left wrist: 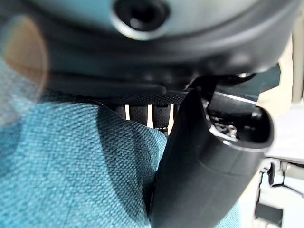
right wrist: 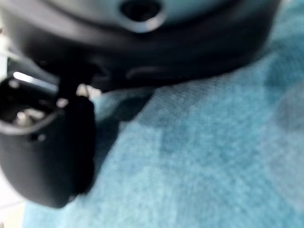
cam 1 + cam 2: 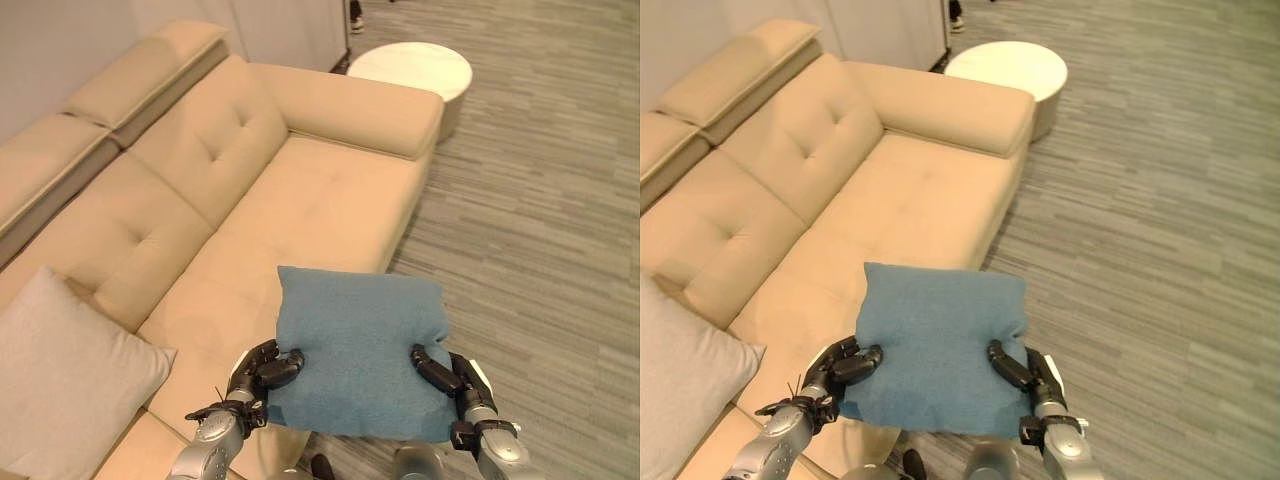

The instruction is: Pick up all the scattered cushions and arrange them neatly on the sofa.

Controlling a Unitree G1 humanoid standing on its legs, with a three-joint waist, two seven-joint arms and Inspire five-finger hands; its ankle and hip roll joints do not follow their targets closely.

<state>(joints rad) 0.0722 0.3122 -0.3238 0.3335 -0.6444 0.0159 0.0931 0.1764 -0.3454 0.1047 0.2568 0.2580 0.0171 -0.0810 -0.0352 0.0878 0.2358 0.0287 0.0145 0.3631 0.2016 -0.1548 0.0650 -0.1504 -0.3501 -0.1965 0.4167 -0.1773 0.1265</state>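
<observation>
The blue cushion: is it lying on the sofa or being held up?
Held up. The blue cushion is gripped at its sides by the left hand and right hand, above the sofa's front edge.

Held cushion (image 3: 358, 352) before sofa (image 3: 300, 200); pillow (image 3: 60, 385) on sofa, left.

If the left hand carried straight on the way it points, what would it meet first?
The left hand, pinching the blue cushion, points up and forward over the sofa seat. It would probably reach the seat or backrest first, though depth is unclear.
</observation>
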